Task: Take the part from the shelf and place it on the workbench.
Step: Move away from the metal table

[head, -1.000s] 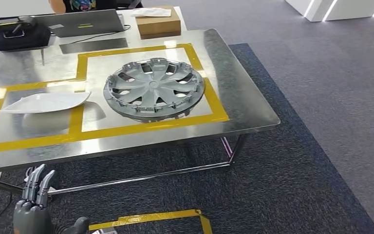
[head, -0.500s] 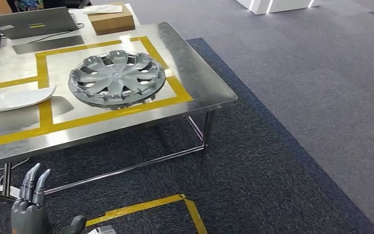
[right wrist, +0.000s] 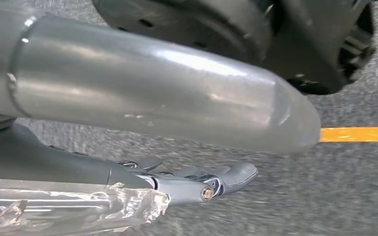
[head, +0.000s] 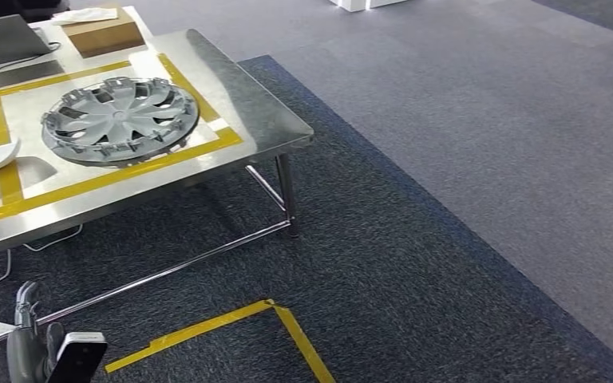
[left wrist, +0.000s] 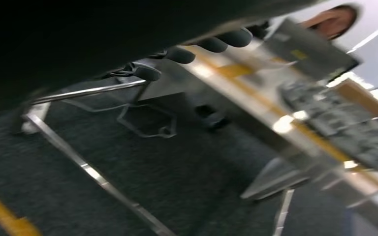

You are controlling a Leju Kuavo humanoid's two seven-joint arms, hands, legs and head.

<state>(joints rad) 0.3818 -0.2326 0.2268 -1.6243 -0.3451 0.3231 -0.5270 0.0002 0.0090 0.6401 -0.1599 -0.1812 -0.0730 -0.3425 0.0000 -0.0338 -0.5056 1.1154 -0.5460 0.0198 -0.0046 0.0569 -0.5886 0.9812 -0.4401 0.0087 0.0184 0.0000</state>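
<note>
Finds the wheel cover (head: 116, 120) lying flat on the bench (head: 263, 128) inside the yellow tape, notes left hand (head: 25, 339) and right hand (right wrist: 202, 184) hanging empty with fingers loosely spread, recommends keeping both arms low and away from the bench edge.

Hubcap (head: 116, 120) on workbench (head: 239, 104), box (head: 102, 36) behind it, laptop (head: 0, 40) left of box
</note>
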